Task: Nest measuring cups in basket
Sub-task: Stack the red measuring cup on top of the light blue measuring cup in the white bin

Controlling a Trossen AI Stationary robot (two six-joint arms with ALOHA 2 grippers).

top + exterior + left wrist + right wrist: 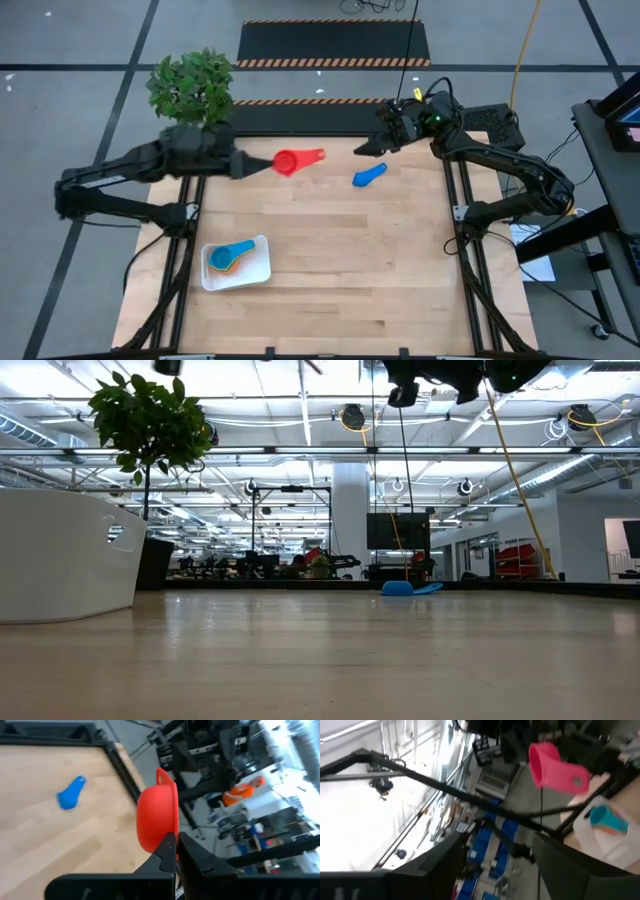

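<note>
I've got the red cup (290, 162) pinched by its rim in the left end effector (262, 165) – fingers clamped tight, cup lifted over the desk (340, 260), far side of the basket (262, 268). Right end effector (372, 146) hangs spread wide w/ nothing in it, dark blue cup (368, 176) lying well below it.

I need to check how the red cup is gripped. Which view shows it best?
The left wrist view: the red cup fills the middle, pinched at its rim by the left hand. The high view shows it small, the right wrist view blurred, the low view not at all.
</note>
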